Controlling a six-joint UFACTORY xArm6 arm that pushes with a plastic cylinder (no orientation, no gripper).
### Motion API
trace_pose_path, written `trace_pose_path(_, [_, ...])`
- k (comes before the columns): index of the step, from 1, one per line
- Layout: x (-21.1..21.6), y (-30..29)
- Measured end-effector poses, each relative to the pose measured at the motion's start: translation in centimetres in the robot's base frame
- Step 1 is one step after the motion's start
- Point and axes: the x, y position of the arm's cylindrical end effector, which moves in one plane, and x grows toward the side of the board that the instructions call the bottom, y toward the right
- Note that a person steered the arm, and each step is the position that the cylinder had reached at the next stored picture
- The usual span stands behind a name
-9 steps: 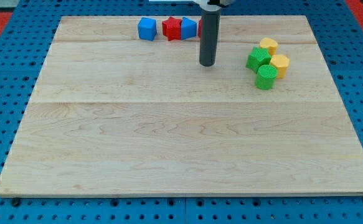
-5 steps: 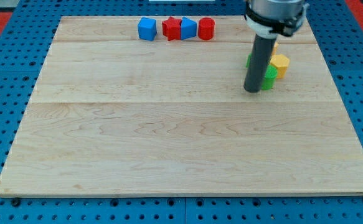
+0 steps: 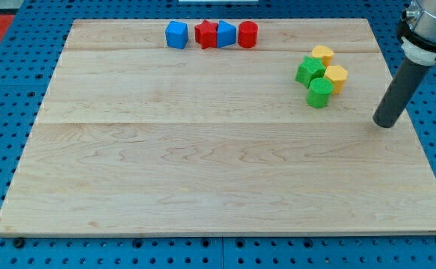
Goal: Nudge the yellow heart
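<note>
My tip [image 3: 384, 123] near counter's [image 3: 203, 164] right edge, touching no block.
No readable writing. Yellow heart [image 3: 336, 77] sits far right w/ green blocks [image 3: 315, 81], left of & farther than tip, apart. No jaws on rod.

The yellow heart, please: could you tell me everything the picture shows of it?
Two yellow blocks sit in the cluster at the view's upper right, a heart and a hexagon. The yellow heart is the upper one: small, matte, solid-looking, resting flat on the wooden board. It is at the cluster's back, behind the green star-like block and the yellow hexagon, with the green cylinder at the front end. My tip stands to its lower right, apart from it.
</note>
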Motion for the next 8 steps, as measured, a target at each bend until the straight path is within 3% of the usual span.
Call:
trace_pose_path(4, [-0.8, 3.1])
trace_pose_path(8, [-10.6, 0.6])
